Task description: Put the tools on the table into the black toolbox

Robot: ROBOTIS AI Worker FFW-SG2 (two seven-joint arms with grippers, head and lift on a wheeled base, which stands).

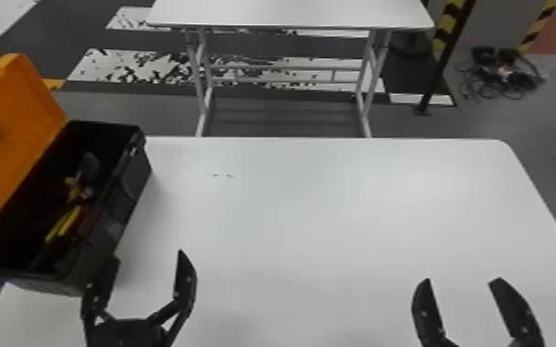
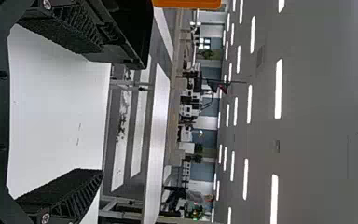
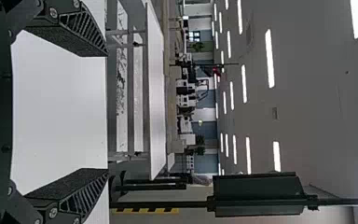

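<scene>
Left gripper (image 1: 148, 255) and right gripper (image 1: 462, 279) stand fingers apart, empty; the black toolbox (image 1: 129, 187) (tools (image 1: 63, 224) inside) appears stiff, likely weighty, best held by its rim (image 1: 114, 184).

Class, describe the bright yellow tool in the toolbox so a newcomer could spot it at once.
On the left of the white table stands a black toolbox, its orange lid open. Inside, in the half nearer the robot, lies a long, slim, bright yellow tool. Its brighter yellow sets it apart from the reddish-brown piece beside it and the duller yellowish piece farther back.
</scene>
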